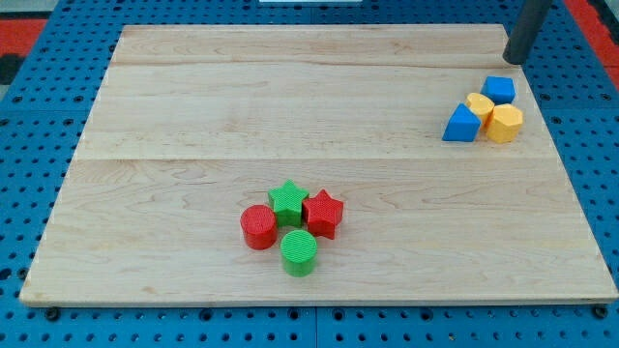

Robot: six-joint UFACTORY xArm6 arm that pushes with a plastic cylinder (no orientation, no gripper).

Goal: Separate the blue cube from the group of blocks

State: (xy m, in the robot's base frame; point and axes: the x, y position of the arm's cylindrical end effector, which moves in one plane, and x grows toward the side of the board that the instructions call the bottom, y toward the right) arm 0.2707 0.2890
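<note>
A small blue cube sits at the top of a tight group at the view's right, touching a yellow block. A yellow hexagonal block and a larger blue wedge-like block complete that group. My tip is at the board's top right edge, just above and slightly right of the blue cube, a short gap apart from it.
A second group lies near the view's bottom centre: a green star, a red star, a red cylinder and a green cylinder. The wooden board rests on a blue pegboard surface.
</note>
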